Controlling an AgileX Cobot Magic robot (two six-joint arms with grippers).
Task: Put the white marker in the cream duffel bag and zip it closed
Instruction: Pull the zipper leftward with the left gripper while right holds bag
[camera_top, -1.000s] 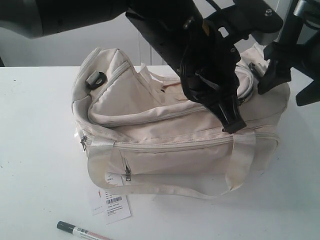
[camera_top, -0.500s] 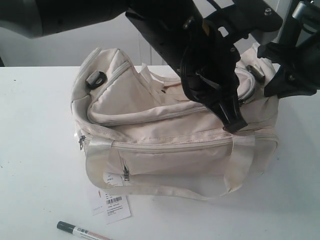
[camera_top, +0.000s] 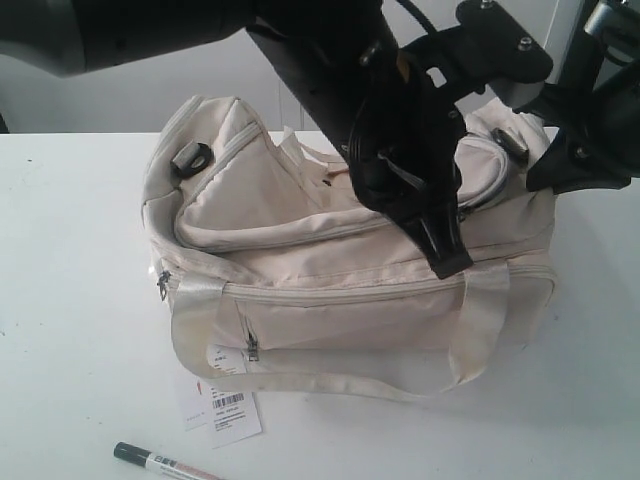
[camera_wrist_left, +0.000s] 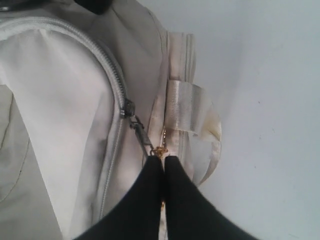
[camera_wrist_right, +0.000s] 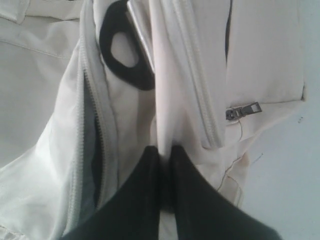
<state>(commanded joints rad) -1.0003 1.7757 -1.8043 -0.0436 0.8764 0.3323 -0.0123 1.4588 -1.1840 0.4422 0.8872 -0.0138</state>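
The cream duffel bag (camera_top: 330, 290) lies on the white table with its curved top zipper (camera_wrist_left: 112, 75) partly open. My left gripper (camera_wrist_left: 164, 159) is over the bag's top near the right handle (camera_top: 480, 320), shut on the zipper pull (camera_wrist_left: 142, 135). My right gripper (camera_wrist_right: 164, 150) is at the bag's right end, shut on a fold of cream fabric (camera_wrist_right: 167, 100) beside the zipper gap (camera_wrist_right: 94, 155). The white marker (camera_top: 165, 462), with its dark cap, lies on the table in front of the bag, far from both grippers.
A white barcode tag (camera_top: 230, 415) lies on the table (camera_top: 70, 330) just in front of the bag, close to the marker. A black ring (camera_wrist_right: 125, 52) hangs at the bag's end, and a small side-pocket zip pull (camera_wrist_right: 245, 111) shows beside my right gripper.
My right gripper has shut on the fabric at the bag's end. My left gripper has stayed at about the same spot on the zipper, and the bag's right end has lifted slightly.
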